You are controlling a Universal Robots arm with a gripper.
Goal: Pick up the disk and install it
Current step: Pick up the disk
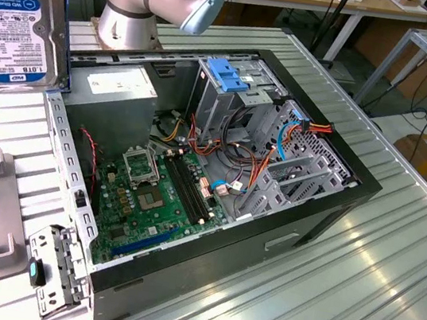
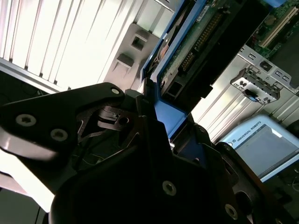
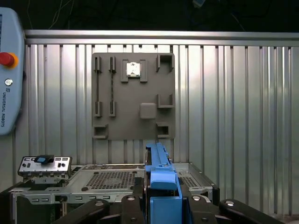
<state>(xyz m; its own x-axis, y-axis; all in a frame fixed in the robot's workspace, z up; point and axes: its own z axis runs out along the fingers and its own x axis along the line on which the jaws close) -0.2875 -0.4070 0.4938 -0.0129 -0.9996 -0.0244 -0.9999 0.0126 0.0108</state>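
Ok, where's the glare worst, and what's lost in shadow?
Second wrist view: the table is blown out white, and the gripper is near-black against it. Exterior view: soft streaky reflections on the table. First wrist view: evenly lit, no glare.

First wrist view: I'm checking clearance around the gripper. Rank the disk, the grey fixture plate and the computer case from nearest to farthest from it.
1. The disk, clamped in the gripper itself.
2. The computer case, its perforated panel just beyond the gripper.
3. The grey fixture plate, on the ribbed table past the case.
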